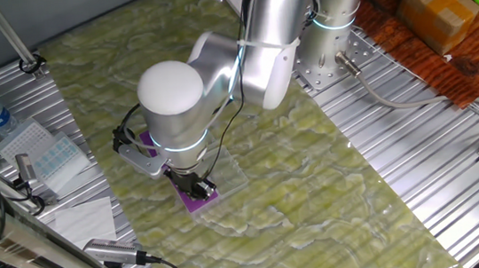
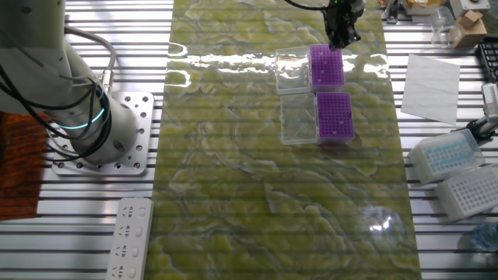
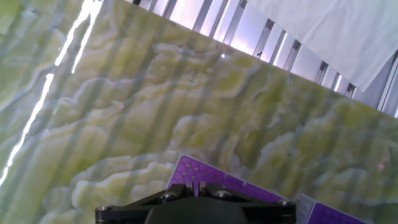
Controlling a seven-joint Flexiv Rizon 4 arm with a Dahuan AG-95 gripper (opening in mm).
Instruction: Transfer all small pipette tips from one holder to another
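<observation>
Two purple racks lie side by side on the green marbled mat: the far rack [image 2: 327, 68] and the near rack [image 2: 335, 115]. My gripper [image 2: 340, 35] hangs over the far edge of the far rack. In one fixed view the gripper [image 1: 199, 188] sits low over a purple rack [image 1: 200, 200]. In the hand view the black fingertips [image 3: 180, 190] stand close together with only a thin slit, over the purple rack top [image 3: 249, 186]. I see nothing between them. The small pipette tips are too small to make out.
Clear lids [image 2: 294, 66] [image 2: 298, 120] lie beside the racks. White tip boxes [image 2: 447, 155] [image 2: 467, 194] and paper [image 2: 430, 85] sit on the metal slats to the side. A power strip [image 2: 131, 237] lies near the arm base [image 2: 117, 132].
</observation>
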